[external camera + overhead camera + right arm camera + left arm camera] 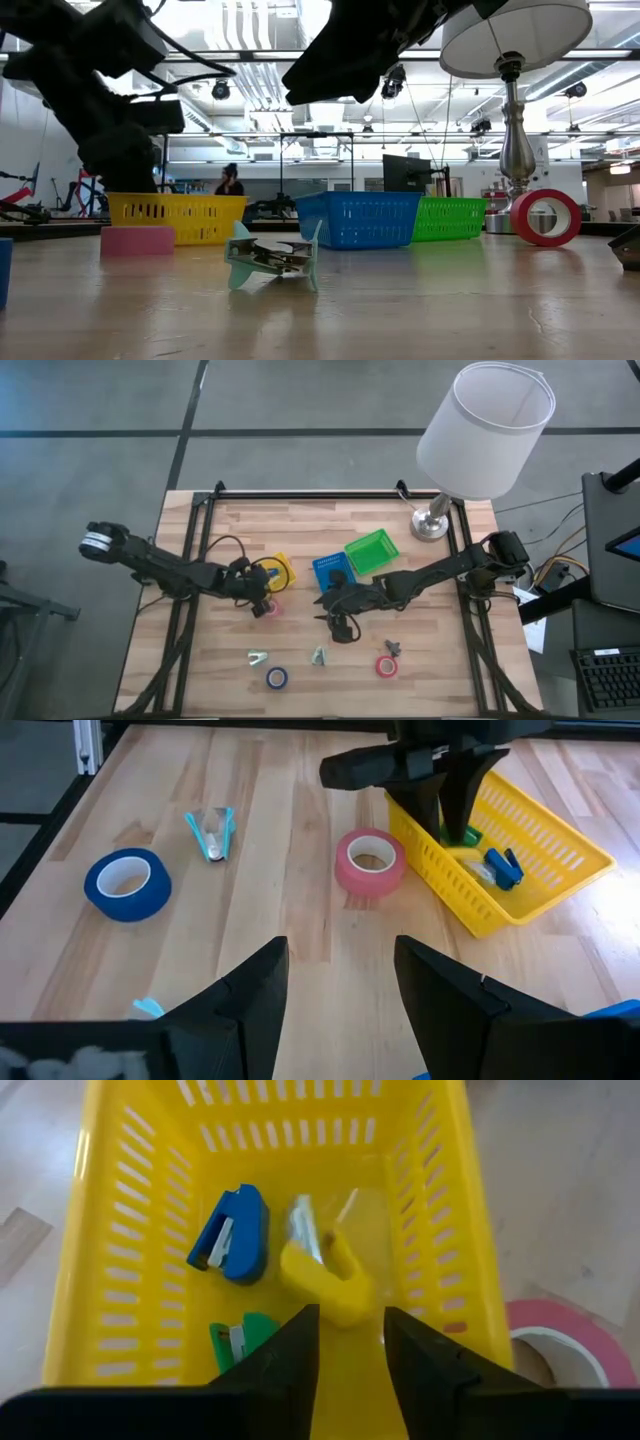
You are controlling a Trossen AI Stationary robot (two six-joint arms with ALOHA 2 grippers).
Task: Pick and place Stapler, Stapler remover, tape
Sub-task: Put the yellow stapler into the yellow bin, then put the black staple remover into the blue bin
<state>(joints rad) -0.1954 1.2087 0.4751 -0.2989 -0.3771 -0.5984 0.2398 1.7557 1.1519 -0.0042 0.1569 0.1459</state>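
Note:
My left gripper (350,1345) is open and hangs over the yellow bin (445,1210), at that bin's near end (258,588). Inside the bin lie a blue stapler (235,1235), a green stapler (240,1340) and a yellow stapler (325,1275), which is blurred just beyond the fingertips. The pink tape roll (265,608) lies flat beside the bin. My right gripper (340,980) is open over bare table at mid-table (340,622). Flat on the near table lie the blue tape (277,678), the red tape (387,666), two teal staple removers (258,657) (319,656) and a dark one (393,649).
A blue bin (332,570) and a green bin (372,550) stand behind my right gripper. A lamp (432,525) with a white shade stands at the far right corner. In the low view a teal staple remover (272,257) lies nearest the camera.

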